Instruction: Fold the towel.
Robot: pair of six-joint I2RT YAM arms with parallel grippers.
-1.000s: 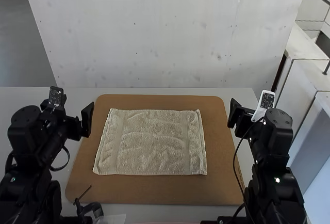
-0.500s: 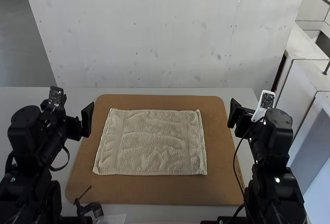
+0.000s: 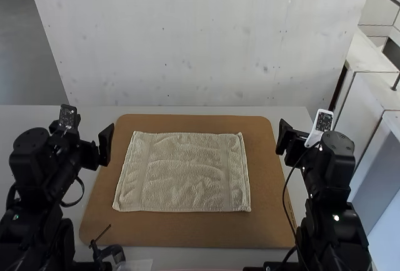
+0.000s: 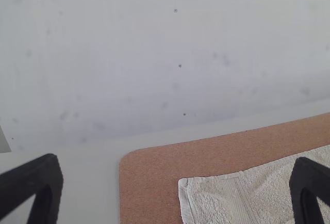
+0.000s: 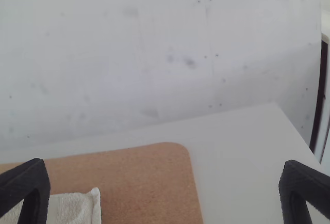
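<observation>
One cream terry towel point(image 3: 184, 171) is lying spread on one brown board point(image 3: 187, 230), nearer its far edge than its near one. Two grippers (both empty) are holding their fingers wide apart: left gripper point(image 3: 82, 135) by the far left corner, right gripper point(image 3: 310, 138) by the far right.

And across that last second, not a thing shifted over the table: from the first look to the second and right on to this one, the high view showed no change that could be made out!
</observation>
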